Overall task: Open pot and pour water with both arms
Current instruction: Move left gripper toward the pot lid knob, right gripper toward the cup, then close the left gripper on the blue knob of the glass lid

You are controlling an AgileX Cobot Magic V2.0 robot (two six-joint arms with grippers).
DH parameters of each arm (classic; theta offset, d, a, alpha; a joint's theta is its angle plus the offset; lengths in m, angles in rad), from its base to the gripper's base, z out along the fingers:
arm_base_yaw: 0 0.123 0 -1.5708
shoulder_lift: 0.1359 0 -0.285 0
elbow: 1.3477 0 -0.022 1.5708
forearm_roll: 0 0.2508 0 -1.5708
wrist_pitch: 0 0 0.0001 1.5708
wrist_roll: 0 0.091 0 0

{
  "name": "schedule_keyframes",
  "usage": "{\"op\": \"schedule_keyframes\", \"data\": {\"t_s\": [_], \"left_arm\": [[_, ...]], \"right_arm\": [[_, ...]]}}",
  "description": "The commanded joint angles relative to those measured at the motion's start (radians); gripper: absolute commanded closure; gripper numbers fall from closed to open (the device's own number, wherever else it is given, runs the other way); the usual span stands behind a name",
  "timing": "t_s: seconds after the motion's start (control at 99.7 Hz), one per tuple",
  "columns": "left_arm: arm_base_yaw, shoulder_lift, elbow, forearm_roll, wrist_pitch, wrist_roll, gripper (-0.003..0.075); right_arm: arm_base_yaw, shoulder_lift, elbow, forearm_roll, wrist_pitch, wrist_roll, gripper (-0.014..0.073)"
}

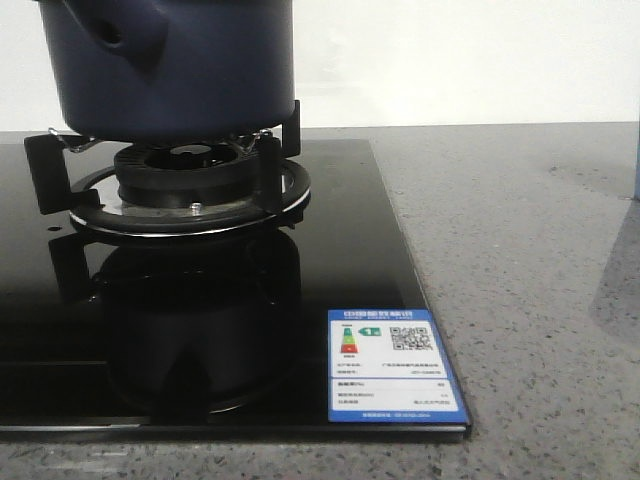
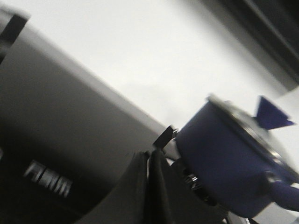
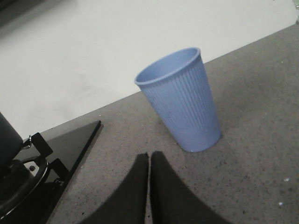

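Pot (image 1: 175,65) on the burner (image 1: 190,180) at the hob's (image 1: 350,270) 10 o'clock, lid apparently on though blurred, left gripper (image 2: 150,161) clenched empty, right gripper (image 3: 149,161) clenched empty near the cup (image 3: 182,105)

The dark blue pot (image 1: 175,65) sits on the burner (image 1: 190,185) of the black glass stove (image 1: 330,250). A blue label (image 1: 392,368) lies near the stove's front right corner. Grey counter (image 1: 530,300) stretches right of the stove.

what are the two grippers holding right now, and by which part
Nothing. Both the left gripper and the right gripper have their jaws shut on empty air; the pot sits on the burner, the cup stands untouched.
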Motion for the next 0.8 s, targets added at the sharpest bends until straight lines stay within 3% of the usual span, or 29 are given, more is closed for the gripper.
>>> {"op": "schedule_keyframes", "data": {"t_s": [0.0, 0.251, 0.491, 0.582, 0.672, 0.792], "left_arm": [[0.001, 0.045, -0.128, 0.044, 0.025, 0.089, 0.0739], [-0.01, 0.286, -0.387, 0.05, 0.232, 0.357, 0.0739], [-0.123, 0.446, -0.489, 0.042, 0.23, 0.372, 0.0734], [-0.155, 0.486, -0.511, 0.039, 0.228, 0.372, 0.0686], [-0.183, 0.523, -0.535, 0.021, 0.226, 0.372, 0.0587], [-0.214, 0.569, -0.559, 0.006, 0.213, 0.373, 0.0391]], "right_arm": [[0.002, 0.07, -0.113, -0.073, 0.02, -0.019, 0.0638], [0.025, 0.372, -0.384, -0.217, 0.255, -0.046, 0.0638], [0.124, 0.563, -0.512, -0.218, 0.277, -0.094, 0.0638], [0.136, 0.585, -0.526, -0.218, 0.272, -0.098, 0.0627], [0.137, 0.585, -0.528, -0.218, 0.266, -0.098, 0.0528], [0.137, 0.585, -0.528, -0.218, 0.266, -0.098, 0.0246]]}}
